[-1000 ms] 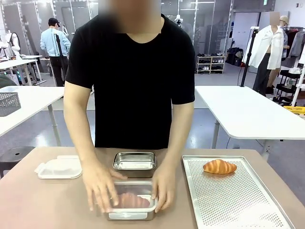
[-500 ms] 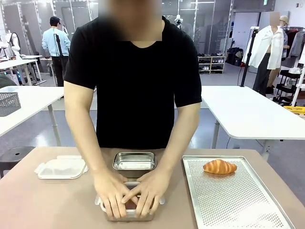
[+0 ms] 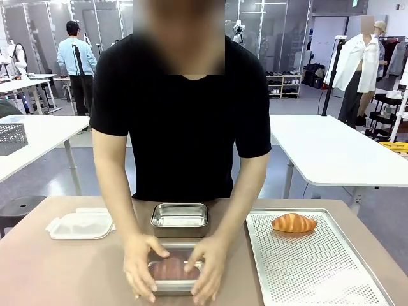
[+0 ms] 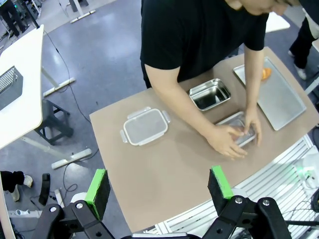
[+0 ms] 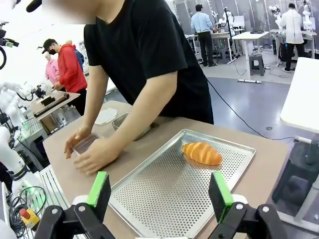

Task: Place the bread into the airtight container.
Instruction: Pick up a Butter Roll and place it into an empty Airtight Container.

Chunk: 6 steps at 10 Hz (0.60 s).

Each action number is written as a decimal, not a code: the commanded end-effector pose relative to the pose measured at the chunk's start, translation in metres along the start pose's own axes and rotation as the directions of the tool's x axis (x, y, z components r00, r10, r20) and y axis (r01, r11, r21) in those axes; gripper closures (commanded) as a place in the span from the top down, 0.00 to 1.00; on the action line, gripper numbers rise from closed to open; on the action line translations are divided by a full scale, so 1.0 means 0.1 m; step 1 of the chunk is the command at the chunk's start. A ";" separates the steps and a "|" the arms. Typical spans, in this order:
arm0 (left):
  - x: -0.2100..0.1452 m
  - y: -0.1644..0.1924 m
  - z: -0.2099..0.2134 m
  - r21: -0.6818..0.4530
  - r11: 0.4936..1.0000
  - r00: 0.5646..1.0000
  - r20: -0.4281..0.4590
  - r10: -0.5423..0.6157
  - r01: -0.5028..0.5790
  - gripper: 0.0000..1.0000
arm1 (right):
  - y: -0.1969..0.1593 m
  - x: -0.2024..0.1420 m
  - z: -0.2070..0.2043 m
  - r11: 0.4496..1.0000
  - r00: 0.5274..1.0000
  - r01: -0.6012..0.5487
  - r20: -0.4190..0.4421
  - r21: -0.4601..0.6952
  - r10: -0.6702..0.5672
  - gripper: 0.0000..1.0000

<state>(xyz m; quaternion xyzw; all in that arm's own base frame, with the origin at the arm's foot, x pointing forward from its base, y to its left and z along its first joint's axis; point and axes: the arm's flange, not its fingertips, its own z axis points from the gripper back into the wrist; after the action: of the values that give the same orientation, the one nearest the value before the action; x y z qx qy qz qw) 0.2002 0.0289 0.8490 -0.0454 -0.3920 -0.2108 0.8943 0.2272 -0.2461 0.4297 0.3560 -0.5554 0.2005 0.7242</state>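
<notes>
A golden bread roll [image 3: 293, 222] lies at the far end of the perforated metal tray [image 3: 319, 274] on the right. The person's two hands [image 3: 143, 264] hold the ends of a lidded steel airtight container [image 3: 173, 270] at the table's near middle; a brownish bread shows through its clear lid. My left gripper [image 4: 158, 186] hangs open high above the table's near edge, far from the container [image 4: 239, 132]. My right gripper [image 5: 159, 191] is open above the near end of the tray [image 5: 164, 194], with the bread roll [image 5: 202, 153] beyond its fingertips.
An open steel container [image 3: 180, 217] without a lid stands behind the held one. A white plastic lid [image 3: 80, 224] lies at the far left of the brown table. Other white tables and people stand farther back.
The person's hands went from the container's sides to pressing on top of its lid, then to gripping its ends. Both grippers stay as they were.
</notes>
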 end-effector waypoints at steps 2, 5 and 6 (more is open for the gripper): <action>0.00 0.00 0.00 -0.003 1.000 1.000 0.001 0.001 -0.001 1.00 | 0.01 0.03 0.01 1.000 1.000 -0.009 0.010 0.002 0.009 1.00; 0.00 0.00 0.00 -0.003 1.000 1.000 0.001 0.001 -0.001 1.00 | 0.01 0.03 0.01 1.000 1.000 -0.009 0.010 0.002 0.009 1.00; 0.00 0.00 0.00 -0.003 1.000 1.000 0.001 0.001 -0.001 1.00 | 0.01 0.03 0.01 1.000 1.000 -0.009 0.010 0.002 0.009 1.00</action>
<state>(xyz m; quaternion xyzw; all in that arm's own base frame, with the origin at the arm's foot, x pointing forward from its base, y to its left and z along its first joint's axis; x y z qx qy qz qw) 0.2002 0.0289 0.8490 -0.0454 -0.3920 -0.2108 0.8943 0.2269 -0.2461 0.4298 0.3561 -0.5556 0.2005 0.7241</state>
